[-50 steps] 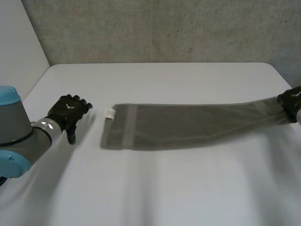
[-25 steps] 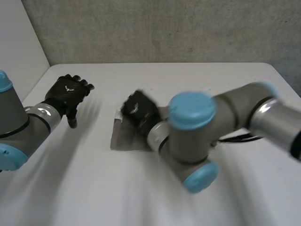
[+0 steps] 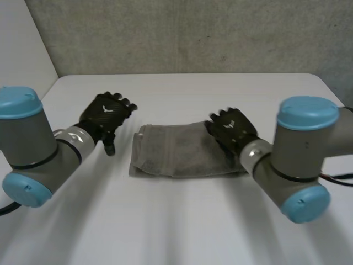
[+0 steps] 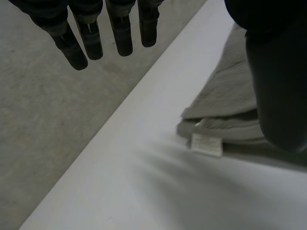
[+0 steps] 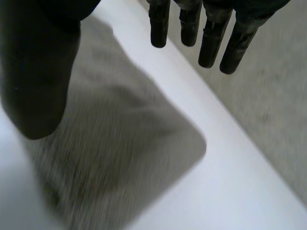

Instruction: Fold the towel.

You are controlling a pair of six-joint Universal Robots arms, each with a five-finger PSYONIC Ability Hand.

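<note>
Right hand: the right hand is over the right end of the towel; its fingers are straight and spread, and it holds nothing
Right hand touch: I cannot tell if the palm rests on the cloth or is just above it
Left hand: the left hand is just beside the towel's left end, not on it; its fingers are straight too, and it holds nothing
Towel place: it lies flat near the middle of the white table, between the two hands
Towel look: it seems folded more than once, with several layers one on top of the other
Tag: a small white tag sticks out at the corner near the left hand
Which way it points: the long side goes left to right, from one hand to the other; the loose ends seem to be at the left, by the tag, and the folded end at the right, under the right hand
Step now: I think the last fold is down and the hands are moving away
How to do it well: lift the right hand straight up so the top layer does not slide; check that the left edges sit on top of each other
</note>
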